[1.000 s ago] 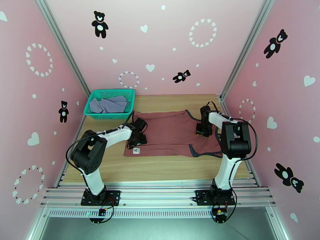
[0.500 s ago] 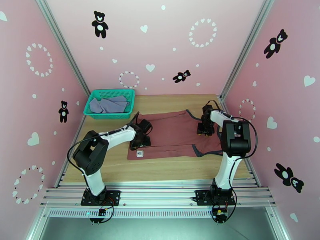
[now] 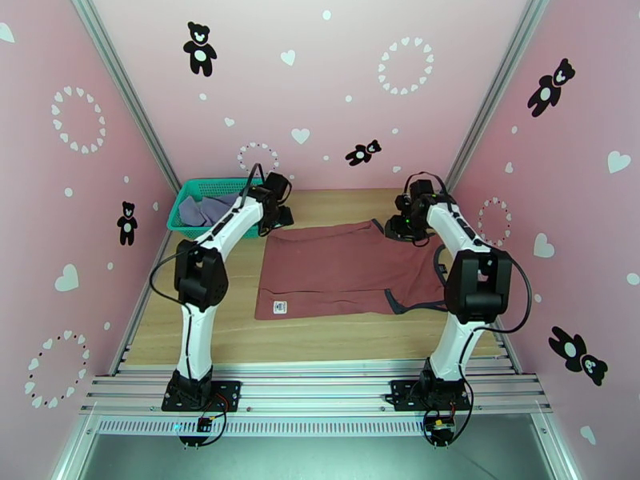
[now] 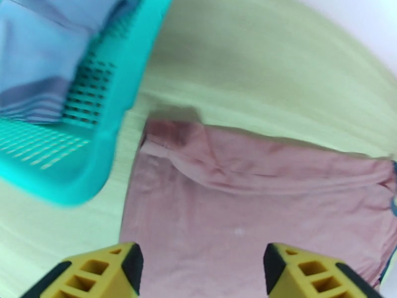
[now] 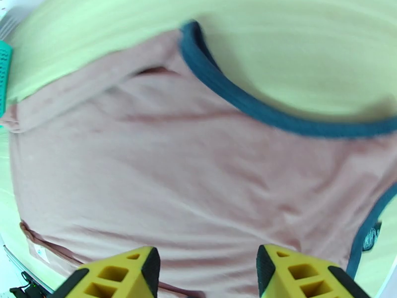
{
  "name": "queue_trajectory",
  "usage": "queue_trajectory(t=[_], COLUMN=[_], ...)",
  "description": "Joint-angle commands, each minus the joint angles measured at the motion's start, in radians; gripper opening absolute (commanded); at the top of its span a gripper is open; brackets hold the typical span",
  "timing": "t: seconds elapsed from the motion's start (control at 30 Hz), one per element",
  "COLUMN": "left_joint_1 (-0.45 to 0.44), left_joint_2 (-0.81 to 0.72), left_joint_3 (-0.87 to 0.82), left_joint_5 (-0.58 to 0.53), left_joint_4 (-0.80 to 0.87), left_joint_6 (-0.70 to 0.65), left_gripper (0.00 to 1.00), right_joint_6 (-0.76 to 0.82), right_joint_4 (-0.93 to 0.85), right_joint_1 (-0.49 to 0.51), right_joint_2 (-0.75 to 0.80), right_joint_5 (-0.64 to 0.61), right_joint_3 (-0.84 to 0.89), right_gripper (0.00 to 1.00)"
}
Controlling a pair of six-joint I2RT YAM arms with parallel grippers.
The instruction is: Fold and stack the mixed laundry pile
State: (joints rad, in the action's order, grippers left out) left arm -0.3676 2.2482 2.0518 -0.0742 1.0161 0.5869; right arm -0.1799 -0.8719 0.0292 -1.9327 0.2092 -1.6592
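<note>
The rust-red tank top [image 3: 340, 270] lies spread flat on the wooden table, with navy trim [image 3: 408, 302] at its right side and a small white label [image 3: 279, 306] near its front left corner. My left gripper [image 3: 276, 206] hovers over the top's far left corner beside the basket. In the left wrist view the left gripper [image 4: 203, 274] is open above the tank top [image 4: 248, 194]. My right gripper [image 3: 404, 224] hangs over the far right corner; the right wrist view shows the right gripper [image 5: 206, 274] open over the tank top [image 5: 198, 160] and its navy trim [image 5: 248, 108]. The grey-lavender shirt [image 3: 210, 210] lies crumpled in the basket.
A teal mesh basket [image 3: 192, 228] stands at the table's far left corner, close to my left gripper; its wall [image 4: 74, 180] fills the left of the left wrist view. Pink walls enclose the table on three sides. Bare wood [image 3: 320, 334] lies in front of the tank top.
Both arms have stretched away from the tank top's left and right sides to its far edge, the left one to the corner by the basket. The top's left edge has shifted slightly right.
</note>
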Motion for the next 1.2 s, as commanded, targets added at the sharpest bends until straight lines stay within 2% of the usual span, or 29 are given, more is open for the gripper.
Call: queue_trajectory(t=[0.0, 0.1, 0.27, 0.57, 0.7, 0.83, 1.17], left_joint_1=[0.009, 0.007, -0.003, -0.015, -0.023, -0.038, -0.018], left_joint_2=[0.042, 0.038, 0.012, 0.009, 0.067, 0.124, 0.179], left_joint_3=[0.029, -0.002, -0.081, -0.126, -0.037, 0.062, 0.147], left_joint_5=[0.073, 0.098, 0.070, -0.080, -0.118, -0.162, -0.254], left_joint_4=[-0.003, -0.067, -0.189, -0.225, -0.178, -0.110, 0.067], left_joint_6=[0.040, 0.127, 0.289, 0.475, 0.462, 0.381, 0.264], left_gripper=[0.66, 0.62, 0.62, 0.62, 0.61, 0.58, 0.55], right_joint_6=[0.013, 0.029, 0.053, 0.100, 0.110, 0.117, 0.109], right_joint_4=[-0.033, -0.024, 0.008, 0.048, 0.055, 0.062, 0.083], right_joint_1=[0.024, 0.034, 0.038, 0.039, 0.038, 0.039, 0.039], right_joint_2=[-0.055, -0.061, -0.065, -0.088, -0.103, -0.107, -0.112], right_joint_5=[0.016, 0.010, 0.027, 0.088, 0.106, 0.117, 0.141], right_joint_3=[-0.013, -0.002, 0.022, 0.041, 0.041, 0.051, 0.074], right_gripper=[0.56, 0.56, 0.56, 0.57, 0.57, 0.56, 0.56])
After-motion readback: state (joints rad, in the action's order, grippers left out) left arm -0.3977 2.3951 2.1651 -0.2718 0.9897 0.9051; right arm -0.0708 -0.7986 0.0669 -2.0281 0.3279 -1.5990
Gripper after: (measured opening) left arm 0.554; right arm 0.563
